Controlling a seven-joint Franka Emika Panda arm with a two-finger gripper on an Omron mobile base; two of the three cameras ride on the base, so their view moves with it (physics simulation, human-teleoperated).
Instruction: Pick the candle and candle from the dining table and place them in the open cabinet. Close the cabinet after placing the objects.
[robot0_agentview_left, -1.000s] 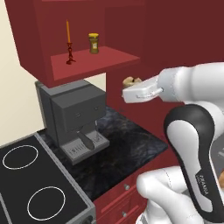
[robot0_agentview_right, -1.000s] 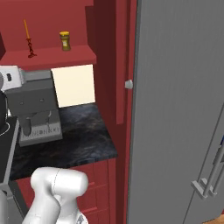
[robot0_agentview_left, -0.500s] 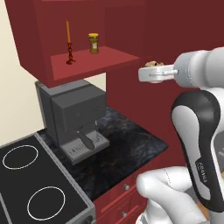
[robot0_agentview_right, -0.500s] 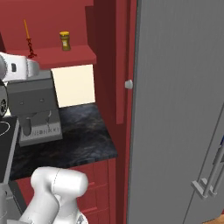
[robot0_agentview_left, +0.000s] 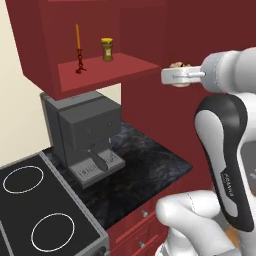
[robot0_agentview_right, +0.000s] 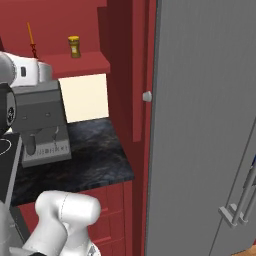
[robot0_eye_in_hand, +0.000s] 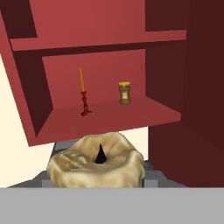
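Left base view: an open dark red wall cabinet (robot0_agentview_left: 45, 45) hangs above a black marbled desk (robot0_agentview_left: 150, 165); on its red shelf (robot0_agentview_left: 100, 75) a thin orange taper candle (robot0_agentview_left: 78, 47) stands upright on a small dark red stand, and well apart to its right sits a small yellow jar (robot0_agentview_left: 106, 49); under the shelf a grey coffee machine (robot0_agentview_left: 82, 132) stands on the desk, with a black stovetop (robot0_agentview_left: 35, 210) beside it at lower left; the white arm rises at right, and its pincer (robot0_agentview_left: 175, 75) reaches toward the shelf's right end, level with the shelf's front edge, with a squat tan jar candle (robot0_agentview_left: 179, 66) showing at its tip.

Right base view: the taper candle (robot0_agentview_right: 31, 37) and the yellow jar (robot0_agentview_right: 74, 46) stand on the shelf at upper left; the arm's white hand crosses in front of the shelf at far left; a tall grey refrigerator (robot0_agentview_right: 205, 125) takes up the right side, and a round silver knob (robot0_agentview_right: 147, 96) sits on the red panel beside it.

Hand view: the tan jar candle (robot0_eye_in_hand: 96, 164), broad with a dark wick at its middle, sits close at the bottom, held in the partly open pincer, whose jaws show on either side of it; beyond it the cabinet interior shows the taper candle (robot0_eye_in_hand: 83, 94) at left and the yellow jar (robot0_eye_in_hand: 124, 93) at right, apart on the shelf.
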